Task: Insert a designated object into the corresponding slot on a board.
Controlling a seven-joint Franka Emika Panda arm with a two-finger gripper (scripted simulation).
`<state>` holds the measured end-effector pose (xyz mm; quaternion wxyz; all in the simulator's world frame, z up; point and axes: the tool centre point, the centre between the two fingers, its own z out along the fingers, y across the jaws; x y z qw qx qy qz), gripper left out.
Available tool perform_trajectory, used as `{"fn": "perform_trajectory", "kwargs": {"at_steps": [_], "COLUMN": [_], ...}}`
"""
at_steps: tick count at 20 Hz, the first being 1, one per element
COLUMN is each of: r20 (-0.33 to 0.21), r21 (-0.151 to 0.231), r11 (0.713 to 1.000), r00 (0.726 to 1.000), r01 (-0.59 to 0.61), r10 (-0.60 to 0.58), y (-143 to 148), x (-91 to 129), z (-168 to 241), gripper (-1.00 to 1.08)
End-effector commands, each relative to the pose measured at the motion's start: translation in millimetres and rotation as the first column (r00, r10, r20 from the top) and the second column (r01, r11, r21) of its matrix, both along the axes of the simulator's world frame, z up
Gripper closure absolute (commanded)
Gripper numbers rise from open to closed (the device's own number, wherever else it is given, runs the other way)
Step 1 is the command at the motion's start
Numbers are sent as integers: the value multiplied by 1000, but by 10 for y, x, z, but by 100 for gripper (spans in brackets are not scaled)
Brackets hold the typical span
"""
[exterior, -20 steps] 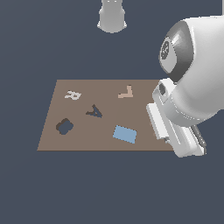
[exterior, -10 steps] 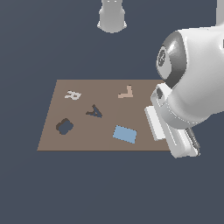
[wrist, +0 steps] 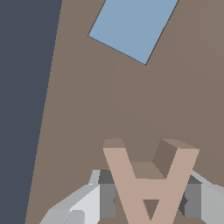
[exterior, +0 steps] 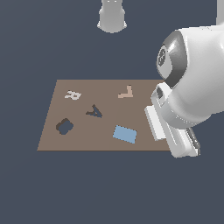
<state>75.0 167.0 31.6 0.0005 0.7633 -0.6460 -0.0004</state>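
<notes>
floor [exterior: 52,188]: dark grey-blue | on it: brown board [exterior: 105,144], flat

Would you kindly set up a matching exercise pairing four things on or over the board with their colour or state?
Things:
1. A-shaped block
2. A-shaped slot
3. rectangle
4. R piece

Descriptions:
a. white
b. dark and unfilled
c. light blue
d. tan, held between the fingers of the tool

Pairs: 1-d, 2-b, 3-c, 4-a
</notes>
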Motion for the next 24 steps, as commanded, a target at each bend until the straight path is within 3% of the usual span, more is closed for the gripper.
{"fn": "perform_trajectory", "kwargs": {"at_steps": [1,7,14,18,24], "r20": [1,1,1,2,2], "r21": [0,0,0,1,1], "r11": [1000,999,975,937,844], "r00": [1000,999,975,937,844], "r01": [0,41,221,350,536], "r10": [0,-41,-221,-350,-536], "y": [2,-132,-718,-1151,-1786], "x": [6,17,16,-59,-294], "z": [34,18,36,50,69], "gripper": [108,108,108,108,108]}}
